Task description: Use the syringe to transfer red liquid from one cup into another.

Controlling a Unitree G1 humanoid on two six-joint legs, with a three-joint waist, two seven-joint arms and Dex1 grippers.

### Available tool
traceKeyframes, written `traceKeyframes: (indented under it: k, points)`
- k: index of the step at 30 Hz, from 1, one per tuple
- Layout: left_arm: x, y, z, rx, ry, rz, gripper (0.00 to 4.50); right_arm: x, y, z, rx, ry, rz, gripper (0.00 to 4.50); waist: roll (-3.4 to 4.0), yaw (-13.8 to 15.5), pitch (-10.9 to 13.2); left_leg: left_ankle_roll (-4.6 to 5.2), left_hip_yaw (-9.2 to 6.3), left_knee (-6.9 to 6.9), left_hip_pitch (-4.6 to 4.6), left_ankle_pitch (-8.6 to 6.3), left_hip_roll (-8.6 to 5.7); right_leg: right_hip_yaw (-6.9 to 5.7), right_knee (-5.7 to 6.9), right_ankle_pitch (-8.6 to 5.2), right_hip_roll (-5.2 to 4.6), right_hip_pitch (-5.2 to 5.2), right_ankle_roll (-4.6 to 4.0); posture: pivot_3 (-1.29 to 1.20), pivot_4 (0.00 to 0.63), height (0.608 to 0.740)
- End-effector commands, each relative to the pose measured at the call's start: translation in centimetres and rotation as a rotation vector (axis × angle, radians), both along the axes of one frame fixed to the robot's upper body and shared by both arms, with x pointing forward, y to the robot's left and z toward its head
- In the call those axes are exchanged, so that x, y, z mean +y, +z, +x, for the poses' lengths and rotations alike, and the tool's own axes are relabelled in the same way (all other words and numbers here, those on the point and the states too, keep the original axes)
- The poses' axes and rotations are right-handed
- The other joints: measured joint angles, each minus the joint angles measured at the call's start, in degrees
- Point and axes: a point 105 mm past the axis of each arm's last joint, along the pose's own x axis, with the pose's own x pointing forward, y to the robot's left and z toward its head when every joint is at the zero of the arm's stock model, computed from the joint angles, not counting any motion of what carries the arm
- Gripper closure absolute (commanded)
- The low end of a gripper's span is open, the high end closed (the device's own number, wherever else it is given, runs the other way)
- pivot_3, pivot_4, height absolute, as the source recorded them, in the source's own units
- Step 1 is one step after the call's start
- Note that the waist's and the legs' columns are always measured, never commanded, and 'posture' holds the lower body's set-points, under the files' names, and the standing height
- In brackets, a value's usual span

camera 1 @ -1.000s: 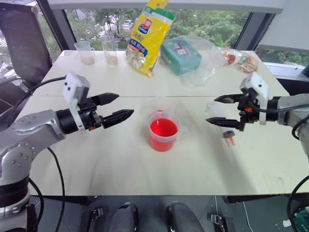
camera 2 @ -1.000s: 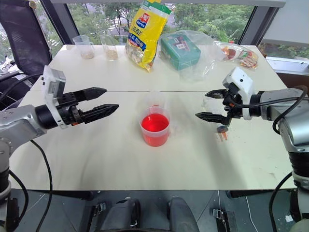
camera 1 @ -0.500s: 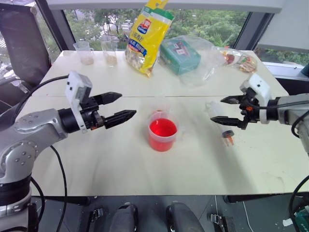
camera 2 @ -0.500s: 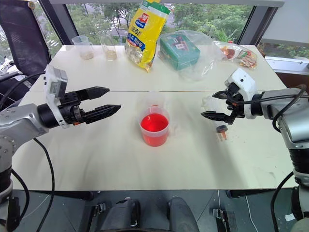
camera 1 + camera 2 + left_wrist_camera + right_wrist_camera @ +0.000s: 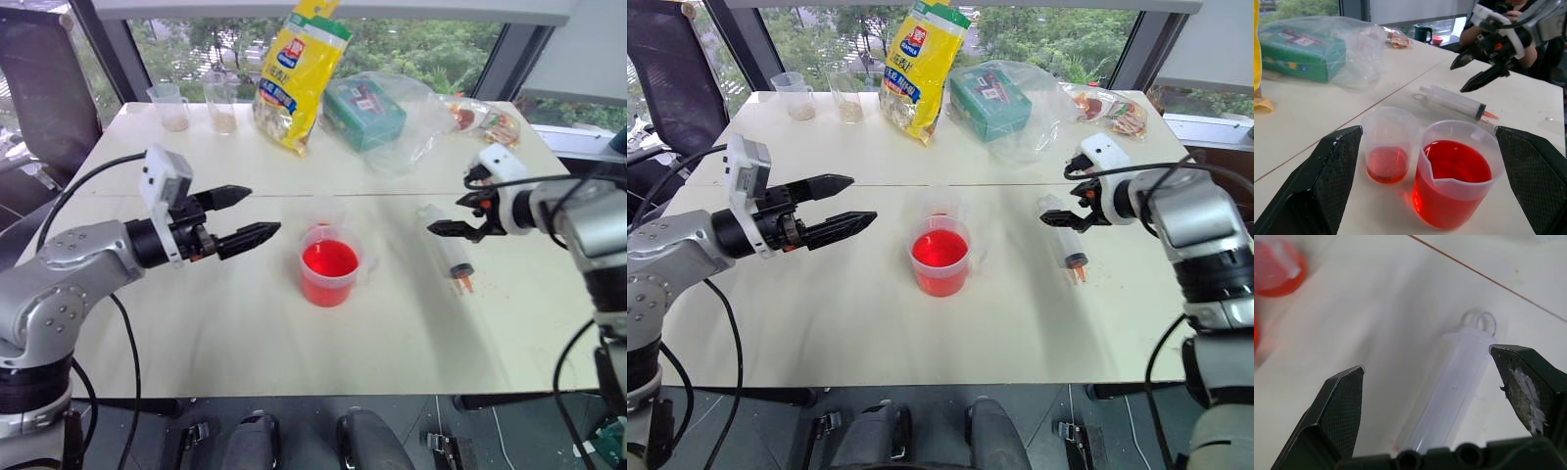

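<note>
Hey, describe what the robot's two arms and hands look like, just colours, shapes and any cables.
Both arms are rounded silver-grey metal segments with black joints, and black cables loop loosely along them. Each wrist carries a small white box-shaped camera housing. The left hand and right hand each have two long, tapering black fingers with finely textured inner faces; one right finger shows whitish scuffing. Small orange-red details sit at the finger bases.

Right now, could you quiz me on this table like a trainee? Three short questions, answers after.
1. True or false: the right gripper holds the syringe.
2. Which cup holds more red liquid: A the measuring cup, B the slim cup?
3. Fill in: the left gripper's jaws are ____.

Key:
1. False; the syringe lies on the table, jaws open above it.
2. A.
3. Open.
</note>
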Motion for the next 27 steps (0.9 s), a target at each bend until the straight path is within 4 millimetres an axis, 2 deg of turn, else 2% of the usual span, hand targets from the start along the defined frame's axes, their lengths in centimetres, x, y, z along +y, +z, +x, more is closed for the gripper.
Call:
traceKeyframes:
  k: [1,7,12,19,22,24,26,27]
  points:
    - [-0.4,0.8,-0.1,-0.053,-0.005,-0.002,0.0,-1.3,-0.2,1.4,0.019,-0.111,-0.026,0.01,0.0,0.0,0.0,0.0,0.0,0.0,0.01,0.0,0.0,0.0,0.0,0.0,0.0,0.01,0.0,0.0,0.15,0.74]
    - [-0.4,0.7,-0.2,-0.059,0.015,-0.016,0.0,-2.4,-2.3,2.9,0.116,-0.236,-0.006,0.01,0.0,0.1,0.0,0.0,0.02,-0.01,-0.04,0.0,-0.01,0.0,-0.01,0.0,-0.01,-0.06,0.0,0.0,0.15,0.74]
    - [-0.3,0.5,-0.4,-0.064,0.037,-0.021,0.0,-1.9,-3.9,3.1,0.177,-0.225,-0.009,0.01,0.0,0.0,0.0,0.0,0.02,-0.02,-0.04,0.0,0.0,0.0,0.0,0.0,0.0,-0.07,0.0,0.0,0.15,0.74]
    - [0.2,0.4,-0.5,-0.063,0.058,-0.019,0.0,-0.6,-4.9,3.4,0.227,-0.201,-0.007,0.01,0.0,-0.2,0.0,0.0,0.03,-0.01,-0.03,0.0,0.0,0.02,0.05,0.0,0.01,-0.08,0.0,0.0,0.15,0.74]
    - [0.2,0.5,-0.6,-0.062,0.06,-0.014,0.0,0.0,-5.3,3.5,0.237,-0.189,-0.01,0.89,0.0,-0.1,0.0,0.0,0.03,-0.02,-0.03,0.0,0.01,0.01,0.05,0.0,0.01,-0.09,0.0,0.0,0.15,0.74]
    - [0.3,0.6,-0.6,-0.063,0.06,-0.012,0.0,0.4,-5.4,3.5,0.244,-0.182,-0.005,1.76,0.0,-0.1,0.0,0.0,0.03,-0.01,-0.03,0.0,0.0,0.01,0.05,0.0,0.0,-0.08,0.0,0.0,0.15,0.74]
    - [0.5,0.6,-0.5,-0.063,0.063,-0.005,0.0,0.6,-5.2,3.5,0.245,-0.181,0.007,2.85,0.0,-0.1,0.0,0.0,0.03,-0.01,-0.03,0.0,0.0,0.01,0.05,0.0,0.0,-0.07,0.0,0.0,0.15,0.74]
    - [0.6,0.6,-0.4,-0.063,0.065,-0.002,0.0,0.7,-5.2,3.5,0.245,-0.184,0.016,3.05,0.0,-0.1,0.0,0.0,0.03,-0.01,-0.03,0.0,0.0,0.01,0.05,0.0,0.0,-0.07,0.0,0.0,0.15,0.74]
